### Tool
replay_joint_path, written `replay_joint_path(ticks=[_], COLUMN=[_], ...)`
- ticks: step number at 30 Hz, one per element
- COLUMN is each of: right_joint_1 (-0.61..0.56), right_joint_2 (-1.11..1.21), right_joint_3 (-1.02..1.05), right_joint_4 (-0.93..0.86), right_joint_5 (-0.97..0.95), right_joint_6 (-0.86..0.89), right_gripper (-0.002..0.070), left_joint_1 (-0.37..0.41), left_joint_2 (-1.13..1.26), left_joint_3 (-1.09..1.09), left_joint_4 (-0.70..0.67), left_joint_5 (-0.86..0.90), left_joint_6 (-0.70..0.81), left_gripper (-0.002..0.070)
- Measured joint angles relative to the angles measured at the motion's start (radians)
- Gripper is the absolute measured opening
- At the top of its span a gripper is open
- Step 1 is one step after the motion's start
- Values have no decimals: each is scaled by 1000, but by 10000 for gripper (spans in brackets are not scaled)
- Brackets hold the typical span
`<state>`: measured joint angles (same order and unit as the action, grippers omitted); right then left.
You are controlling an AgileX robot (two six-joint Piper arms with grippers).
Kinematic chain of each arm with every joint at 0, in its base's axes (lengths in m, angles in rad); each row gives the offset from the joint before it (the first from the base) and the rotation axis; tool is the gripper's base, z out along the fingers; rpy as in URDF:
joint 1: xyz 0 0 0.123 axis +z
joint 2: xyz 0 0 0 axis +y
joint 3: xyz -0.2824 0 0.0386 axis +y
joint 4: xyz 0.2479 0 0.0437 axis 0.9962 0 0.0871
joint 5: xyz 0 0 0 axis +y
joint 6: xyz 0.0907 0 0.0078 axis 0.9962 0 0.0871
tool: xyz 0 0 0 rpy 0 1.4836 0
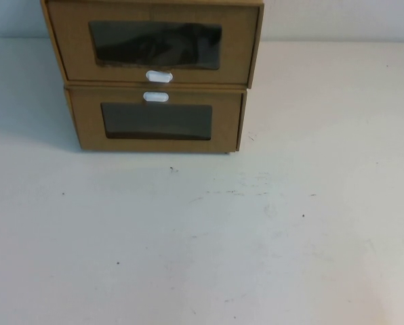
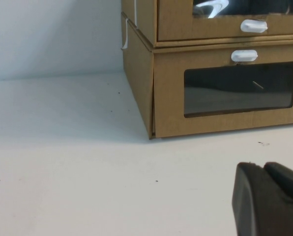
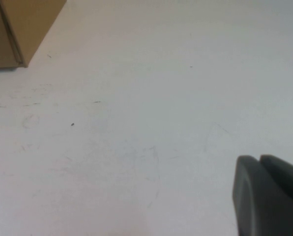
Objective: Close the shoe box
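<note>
The left hand [image 2: 269, 196] hovers low over the white table [image 1: 202, 237], its fingers pressed together, empty. Beyond it stands the shoe box [image 1: 154, 47], stacked on a matching lower box [image 1: 154, 122]; something dark shows dimly through both windows. The right hand [image 3: 269, 191], likewise clenched and empty, hovers well apart from the lower box's corner.
</note>
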<state>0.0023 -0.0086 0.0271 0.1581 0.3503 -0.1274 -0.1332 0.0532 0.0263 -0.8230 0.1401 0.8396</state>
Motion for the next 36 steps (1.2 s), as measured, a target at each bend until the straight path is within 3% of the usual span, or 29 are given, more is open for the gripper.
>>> replay_joint_path(ticks=[19,22,27,30,36], right_joint_1=[0,0,0,0,0], right_joint_2=[0,0,0,-1,-1], right_joint_3=[0,0,0,0,0], right_joint_4=[0,0,0,0,0], right_joint_5=[2,2,2,2,2], right_joint_6=[0,0,0,0,0], right_gripper=[-12,-12,-12,-12,-12], left_joint_1=[0,0,0,0,0], left_joint_2=[0,-8,-61,-61,-63], left_joint_3=[0,0,0,0,0], left_joint_4=[49,277,805,908,935], left_joint_5=[-17,-16,76,136,226], left_joint_6=[13,-162,-737,-846,-850], left_gripper=[-5,-5,-5,-5,-5])
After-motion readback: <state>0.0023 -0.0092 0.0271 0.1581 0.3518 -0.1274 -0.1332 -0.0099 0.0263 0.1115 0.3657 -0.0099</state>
